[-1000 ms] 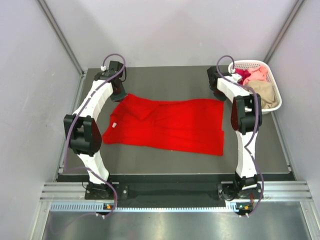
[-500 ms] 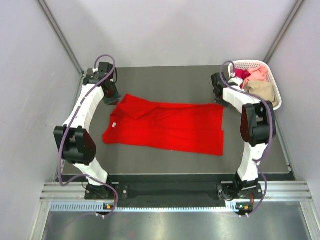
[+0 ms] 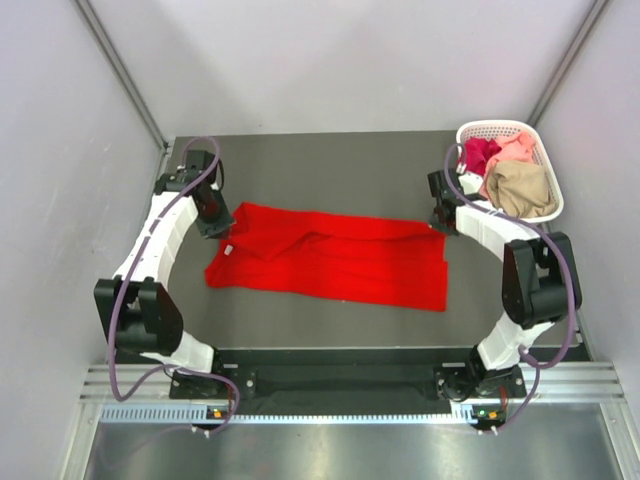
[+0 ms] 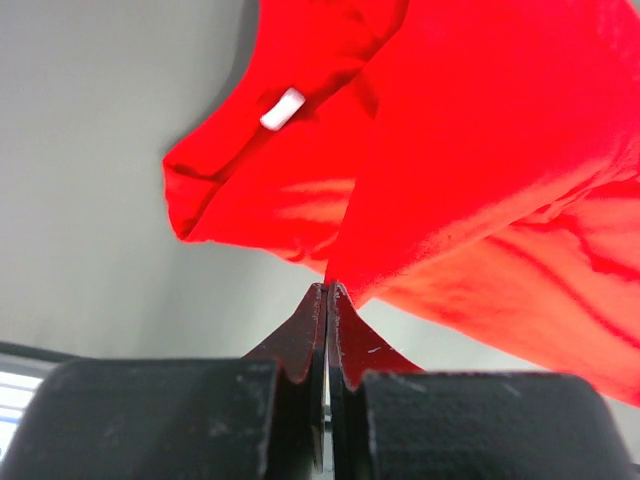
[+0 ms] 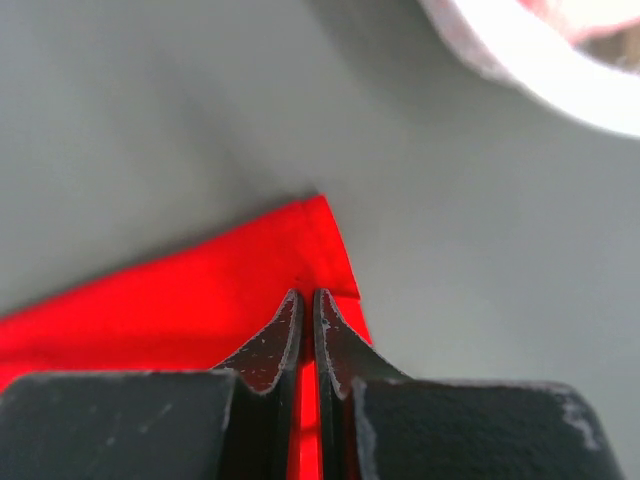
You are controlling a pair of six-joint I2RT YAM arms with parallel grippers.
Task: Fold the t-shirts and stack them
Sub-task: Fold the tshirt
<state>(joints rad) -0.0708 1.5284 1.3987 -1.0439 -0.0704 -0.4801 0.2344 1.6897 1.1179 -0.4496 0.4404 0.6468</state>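
Observation:
A bright red t-shirt point(image 3: 330, 262) lies spread across the middle of the dark table, its small white neck label point(image 4: 282, 108) at the left end. My left gripper point(image 3: 222, 226) is shut on the shirt's far left corner, and a fold of red cloth point(image 4: 450, 150) rises from the pinched tips point(image 4: 328, 292). My right gripper point(image 3: 441, 222) is shut on the far right corner point(image 5: 300, 260), with red cloth between its fingers point(image 5: 270, 350). Magenta point(image 3: 481, 154), pale pink point(image 3: 517, 148) and tan point(image 3: 523, 187) t-shirts lie bunched in the basket.
A white lattice basket point(image 3: 497, 127) stands at the far right corner of the table, close behind my right gripper; its rim point(image 5: 520, 60) shows in the right wrist view. Grey walls close in both sides and the back.
Both grippers have come toward the near side with the shirt's far corners, so its far edge sits nearer and the cloth looks narrower. Both elbows have swung outward.

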